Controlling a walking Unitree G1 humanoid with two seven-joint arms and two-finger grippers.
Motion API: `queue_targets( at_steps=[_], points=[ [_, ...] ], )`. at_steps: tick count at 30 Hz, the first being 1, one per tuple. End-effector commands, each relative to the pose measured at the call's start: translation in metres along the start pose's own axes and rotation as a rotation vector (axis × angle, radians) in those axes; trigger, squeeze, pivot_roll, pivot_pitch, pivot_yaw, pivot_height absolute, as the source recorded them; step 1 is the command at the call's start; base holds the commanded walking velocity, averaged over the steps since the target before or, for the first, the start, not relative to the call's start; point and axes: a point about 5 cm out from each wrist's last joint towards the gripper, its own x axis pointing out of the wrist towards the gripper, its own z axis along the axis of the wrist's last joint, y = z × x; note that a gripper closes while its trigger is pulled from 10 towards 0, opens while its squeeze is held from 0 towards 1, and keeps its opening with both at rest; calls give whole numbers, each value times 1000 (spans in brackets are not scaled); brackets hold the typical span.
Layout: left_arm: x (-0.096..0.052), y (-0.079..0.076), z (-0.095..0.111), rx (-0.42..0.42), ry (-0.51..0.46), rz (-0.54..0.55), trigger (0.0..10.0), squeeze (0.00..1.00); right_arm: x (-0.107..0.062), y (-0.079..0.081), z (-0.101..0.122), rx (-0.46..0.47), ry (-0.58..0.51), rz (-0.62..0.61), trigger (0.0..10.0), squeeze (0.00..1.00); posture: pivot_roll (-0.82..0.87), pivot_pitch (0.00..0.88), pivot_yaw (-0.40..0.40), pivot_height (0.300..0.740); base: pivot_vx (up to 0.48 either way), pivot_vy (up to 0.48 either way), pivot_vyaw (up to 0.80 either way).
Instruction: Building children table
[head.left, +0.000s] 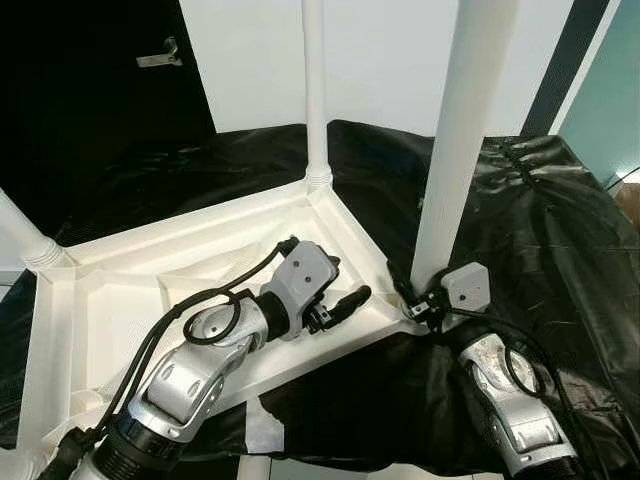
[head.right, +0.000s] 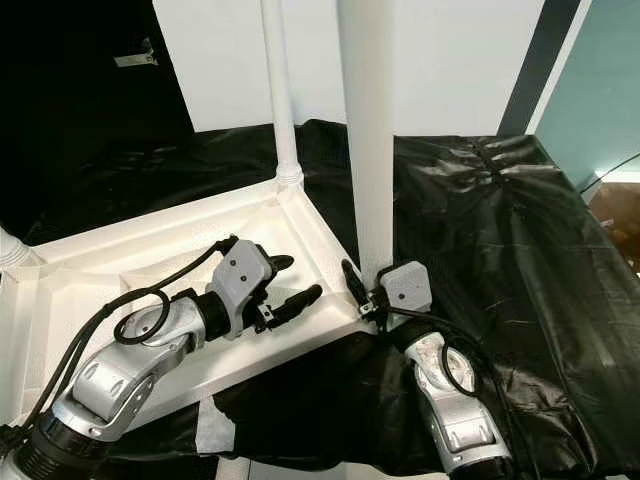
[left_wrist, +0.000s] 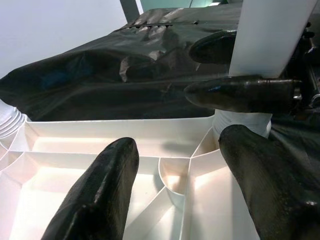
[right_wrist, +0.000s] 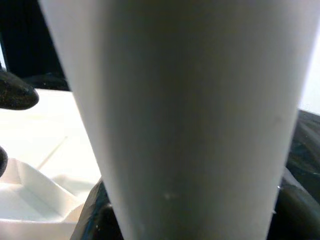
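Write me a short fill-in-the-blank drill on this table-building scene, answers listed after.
1. The white table top lies upside down on a ______ sheet.
2. The right gripper is closed around the base of a white ______.
3. The left gripper hovers over the table top with its fingers ______.
4. The far corner leg stands ______.

Answers: black; leg; open; upright

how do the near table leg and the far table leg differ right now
The near leg has the right gripper clamped around its base; the far leg stands free of both grippers. The near leg sits at the tabletop's front corner, beside the left gripper, whose jaws are open; the far leg at the back corner. Both are white and upright.
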Motion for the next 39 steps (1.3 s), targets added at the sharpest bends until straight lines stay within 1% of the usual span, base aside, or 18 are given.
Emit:
queue_targets(
  at_steps=[1,2,3,4,5,6,10,11,18,22,23,26,27,28,30,32,37,39],
  points=[
    [-2,-3,4,10,-3,-96,10000,0,-18,13,-39,139,221,29,10000,0,-40,19,43,740,0,0,0],
    [-2,-4,4,10,-3,-97,10000,0,-17,10,-39,197,224,-3,10000,0,-40,21,43,740,0,0,0],
    [-2,-4,4,10,-3,-97,10000,0,-17,10,-39,197,224,-3,10000,0,-40,21,43,740,0,0,0],
    [-2,-4,4,10,-3,-99,10000,0,-16,6,-38,259,228,-34,10000,0,-40,21,44,740,0,0,0],
    [-2,-4,4,10,-3,-99,10000,0,-16,6,-38,259,228,-34,10000,0,-40,21,44,740,0,0,0],
    [-2,-4,3,10,-2,-100,10000,0,-15,2,-39,307,240,-65,10000,0,-41,19,45,740,0,0,0],
    [-2,-4,3,10,-2,-102,10000,0,-15,-2,-39,344,247,-86,10000,0,-41,19,44,740,0,0,0],
    [-2,-5,3,11,-1,-106,10000,0,-15,-6,-41,389,259,-104,10000,0,-42,16,45,740,0,0,0],
    [-2,-6,2,11,-1,-112,10000,0,-15,-8,-42,415,272,-112,10000,0,-44,12,47,740,0,0,0],
    [-2,-7,2,11,-1,-115,10000,0,-14,-8,-40,346,282,-84,10000,0,-44,12,46,740,0,0,0],
    [-2,-7,2,10,-1,-117,10000,0,-15,-9,-40,256,291,-47,10000,0,-47,10,49,740,0,0,0],
    [-2,-7,2,10,-1,-117,10000,0,-15,-9,-40,256,291,-47,10000,0,-47,10,49,740,0,0,0],
    [-2,-7,3,12,-2,-118,10000,0,-16,-10,-40,166,302,-12,10000,0,-48,9,48,740,0,0,0],
    [-2,-7,3,12,-2,-118,10000,0,-16,-10,-40,166,302,-12,10000,0,-48,9,48,740,0,0,0],
    [-2,-7,4,13,-5,-120,10000,0,-18,-13,-42,17,325,52,10000,0,-47,10,46,740,0,0,0],
    [-2,-6,4,14,-6,-117,10000,0,-20,-12,-43,-62,336,87,10000,0,-46,13,47,740,0,0,0],
    [-2,-6,4,13,-4,-116,10000,0,-20,-10,-42,-24,329,87,10000,0,-43,15,47,740,0,0,0],
    [-3,-6,5,12,-4,-115,10000,0,-18,-12,-40,29,326,69,10000,0,-42,19,48,740,0,0,0]
  ],
)
